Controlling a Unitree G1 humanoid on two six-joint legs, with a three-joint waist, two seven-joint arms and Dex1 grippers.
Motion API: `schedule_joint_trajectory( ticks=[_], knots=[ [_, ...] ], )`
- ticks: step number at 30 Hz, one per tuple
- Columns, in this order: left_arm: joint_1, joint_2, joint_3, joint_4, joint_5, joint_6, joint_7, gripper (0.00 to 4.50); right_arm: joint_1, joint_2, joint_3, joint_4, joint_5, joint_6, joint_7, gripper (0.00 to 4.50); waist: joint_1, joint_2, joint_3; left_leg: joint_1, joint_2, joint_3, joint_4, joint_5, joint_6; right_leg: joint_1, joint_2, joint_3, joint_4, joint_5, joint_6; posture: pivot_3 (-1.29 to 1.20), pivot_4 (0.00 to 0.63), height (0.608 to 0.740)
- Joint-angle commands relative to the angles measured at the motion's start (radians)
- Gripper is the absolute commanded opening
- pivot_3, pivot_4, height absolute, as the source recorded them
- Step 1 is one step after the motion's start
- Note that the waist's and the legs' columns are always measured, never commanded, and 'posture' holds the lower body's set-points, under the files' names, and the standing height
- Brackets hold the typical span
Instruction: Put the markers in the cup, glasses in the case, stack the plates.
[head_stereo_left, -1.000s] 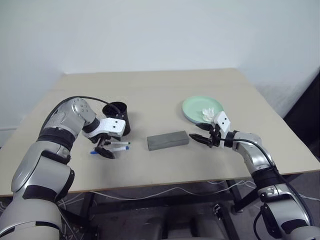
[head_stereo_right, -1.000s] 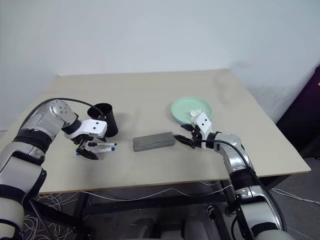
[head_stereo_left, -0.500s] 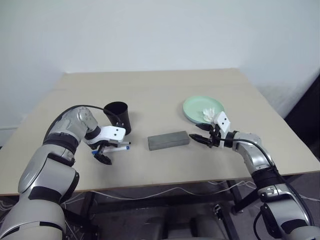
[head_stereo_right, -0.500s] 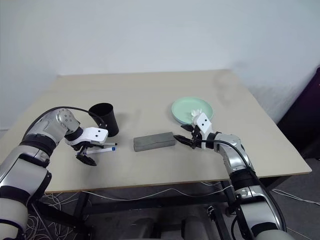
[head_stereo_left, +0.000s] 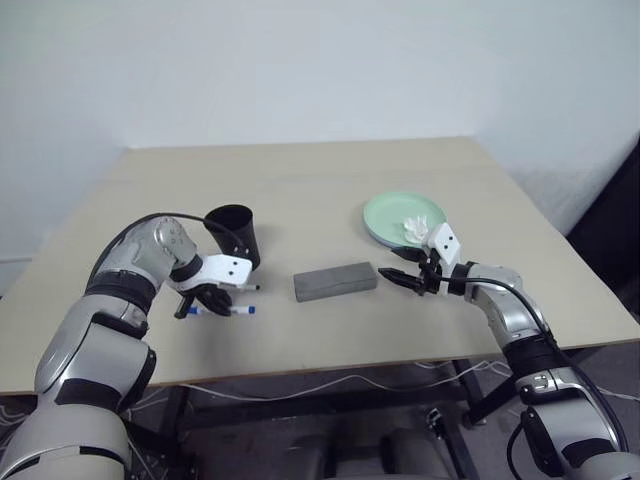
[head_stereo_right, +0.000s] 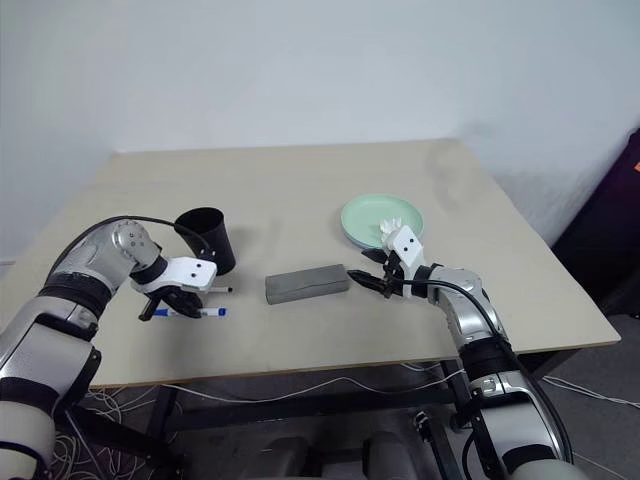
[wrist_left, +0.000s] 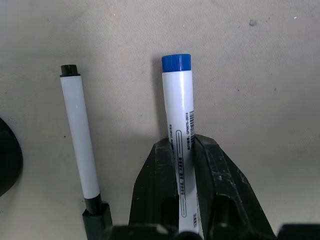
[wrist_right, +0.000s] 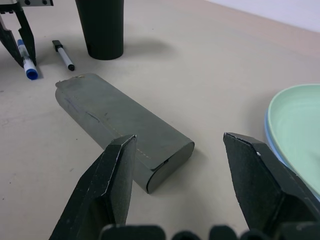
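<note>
Two fingers of the left gripper (wrist_left: 186, 165) pinch the blue-capped marker (wrist_left: 178, 110) across its barrel, flat on the table (head_stereo_left: 330, 190). The black-capped marker (wrist_left: 79, 140) lies parallel just beside it. The cup (head_stereo_left: 235, 235) stands just beyond. Farther right, the right gripper (wrist_right: 182, 170) hangs spread before the case (wrist_right: 120, 127).

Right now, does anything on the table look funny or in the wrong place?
A small white lumpy thing sits on the green plate, which already lies on the blue plate. It does not get in the way of stacking. Nothing is spilled or broken.
</note>
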Motion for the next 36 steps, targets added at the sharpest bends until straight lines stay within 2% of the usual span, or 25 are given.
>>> schedule_joint_trajectory(
  ticks=[1,7,12,16,20,25,30,36],
  knots=[
    [0.044,0.006,-0.008,-0.006,0.016,0.001,-0.030,0.07,-0.043,0.000,-0.012,-0.013,-0.002,-0.023,0.004,3.02,0.000,0.001,-0.001,0.000,0.000,0.000,0.000,0.000,0.000,0.000,0.000,0.000,0.000,0.000,0.000,0.00,0.000,0.740],
    [0.057,-0.001,0.047,-0.066,-0.038,0.042,-0.064,0.07,-0.049,0.000,-0.011,-0.007,-0.002,-0.025,0.007,3.02,0.001,0.002,-0.001,0.000,0.000,0.001,-0.001,0.000,0.000,0.000,0.000,0.001,0.000,0.000,0.000,0.00,0.000,0.740],
    [0.054,0.001,0.118,-0.268,-0.300,0.214,-0.099,0.07,-0.046,-0.005,-0.012,-0.014,-0.001,-0.023,0.010,3.02,0.004,0.001,-0.001,-0.002,0.000,0.000,0.000,0.000,0.000,-0.001,0.000,0.000,-0.001,0.000,0.000,0.00,0.000,0.740],
    [0.029,-0.041,0.283,-0.445,-0.507,0.442,-0.076,0.07,-0.035,-0.010,-0.012,-0.027,0.001,-0.019,0.015,3.02,0.002,0.000,-0.001,-0.002,-0.001,-0.002,0.002,0.000,0.000,-0.001,-0.001,-0.001,-0.001,0.000,0.000,0.00,0.000,0.740],
    [-0.004,-0.109,0.461,-0.515,-0.618,0.575,0.118,0.07,-0.029,-0.013,-0.009,-0.037,0.002,-0.014,0.018,3.02,0.002,0.001,-0.001,-0.002,0.000,-0.003,0.002,0.000,0.000,0.000,0.000,-0.002,-0.001,0.000,0.000,0.00,0.000,0.740],
    [-0.014,-0.178,0.628,-0.514,-0.621,0.518,0.469,0.07,-0.033,-0.021,-0.008,-0.042,0.004,-0.006,0.027,3.02,-0.003,0.001,-0.001,0.001,0.000,-0.003,-0.002,0.000,-0.001,0.000,0.001,-0.001,0.000,0.000,0.000,0.00,0.000,0.740],
    [0.061,-0.221,0.688,-0.568,-0.567,0.445,0.739,0.07,-0.047,-0.029,-0.006,-0.038,0.002,0.003,0.042,3.02,-0.002,0.001,-0.001,0.002,0.000,-0.002,-0.002,0.001,-0.002,0.001,0.000,0.000,-0.001,0.002,-0.002,0.00,0.000,0.740],
    [0.193,-0.265,0.713,-0.639,-0.545,0.402,0.927,0.07,-0.064,-0.036,0.001,-0.030,-0.001,0.010,0.065,3.02,0.003,0.001,-0.001,0.001,-0.001,-0.001,-0.002,0.001,-0.002,0.001,0.000,0.000,-0.002,0.004,-0.004,0.00,0.000,0.740]
  ],
)
